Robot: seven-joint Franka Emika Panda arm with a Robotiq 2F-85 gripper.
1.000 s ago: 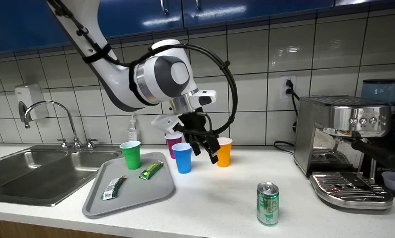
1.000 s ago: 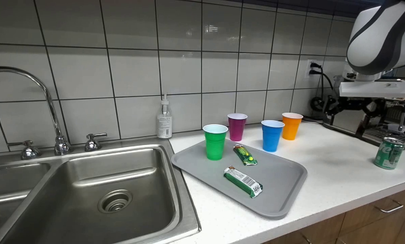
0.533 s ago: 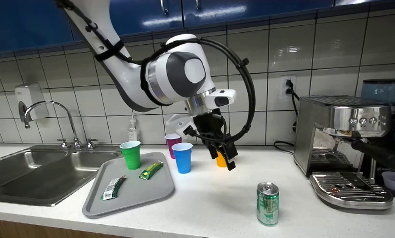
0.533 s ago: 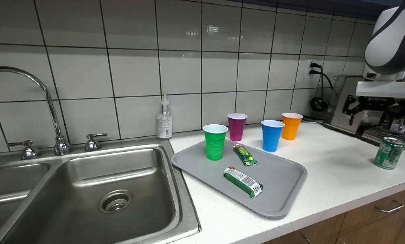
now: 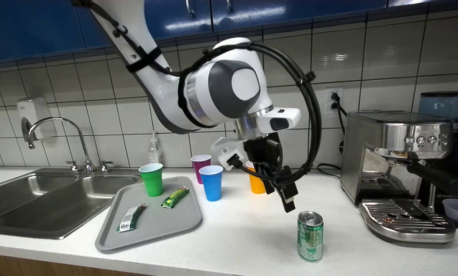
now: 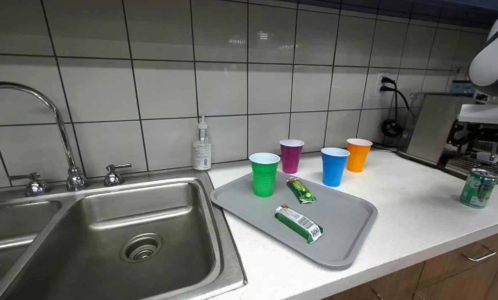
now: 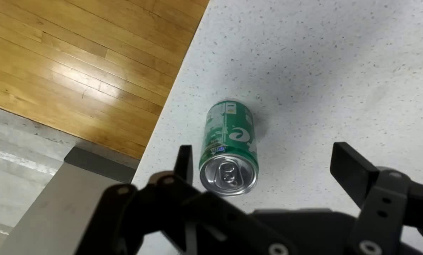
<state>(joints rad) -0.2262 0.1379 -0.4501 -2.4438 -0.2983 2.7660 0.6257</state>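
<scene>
My gripper (image 7: 263,164) is open and empty. In the wrist view a green and silver can (image 7: 229,141) stands between the two fingers in line of sight, nearer the left finger, touching neither. The can stands upright on the white counter, near its front edge; it shows in both exterior views (image 5: 310,237) (image 6: 479,189). In an exterior view the gripper (image 5: 279,199) hangs tilted above the counter, up and to the left of the can. In an exterior view the gripper (image 6: 480,148) is partly cut off at the right edge.
A grey tray (image 5: 160,222) bears a green cup (image 5: 152,180) and two wrapped bars (image 5: 175,197). Blue (image 5: 212,184), purple (image 5: 200,165) and orange (image 5: 256,184) cups stand behind. A coffee machine (image 5: 397,134) stands right, a sink (image 5: 60,199) left. The counter edge drops to wooden floor (image 7: 91,63).
In an exterior view my gripper has moved right and lower, from in front of the orange cup toward the can. It stays open. The can, cups, tray and bars have not moved.
</scene>
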